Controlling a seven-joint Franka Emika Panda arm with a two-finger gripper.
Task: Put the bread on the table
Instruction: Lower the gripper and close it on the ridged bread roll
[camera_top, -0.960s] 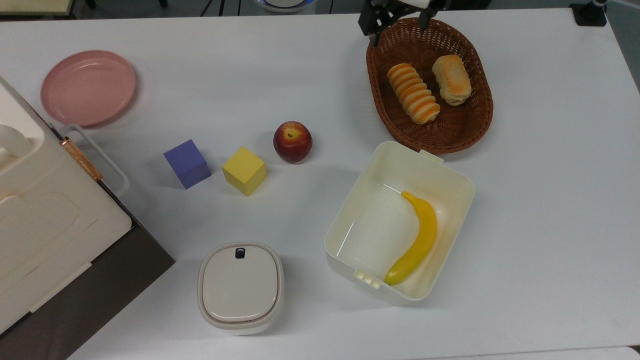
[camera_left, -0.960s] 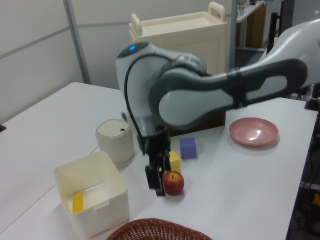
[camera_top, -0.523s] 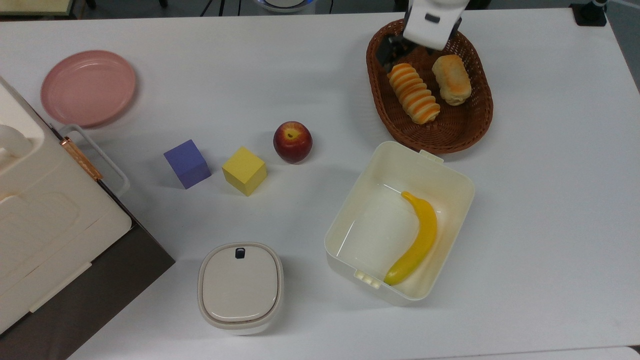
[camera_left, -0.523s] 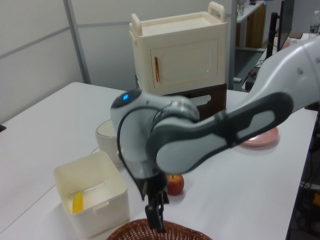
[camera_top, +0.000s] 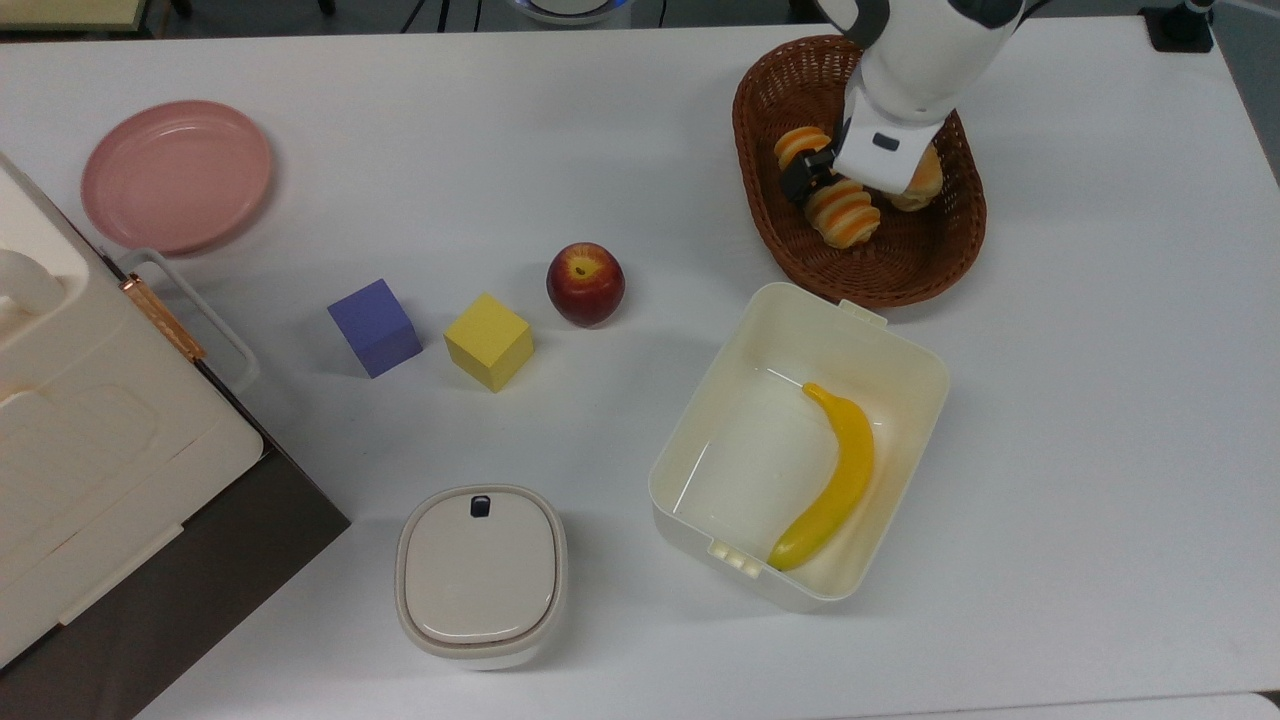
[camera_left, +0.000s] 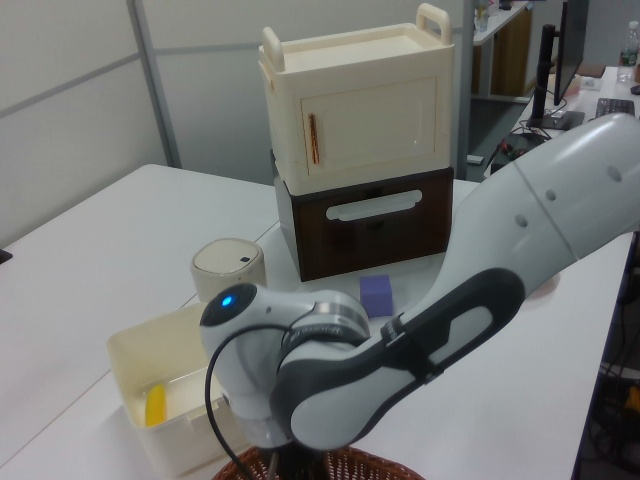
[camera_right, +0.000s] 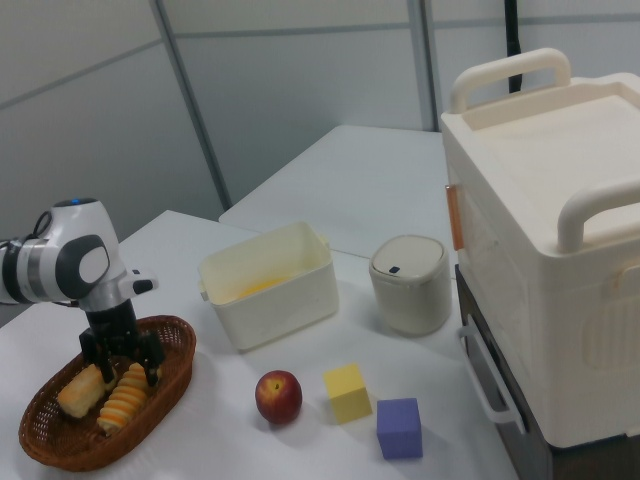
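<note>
Since a second ago the gripper (camera_top: 822, 183) has come in from the basket's far rim and dropped over the bread (camera_top: 843, 212), its fingers now spread open on either side of the loaf's middle. The bread lies inside the wicker basket (camera_top: 960, 245), beside a smooth bun (camera_right: 80, 391), near the far right corner of the table (camera_top: 1100, 400) in the top view.
</note>
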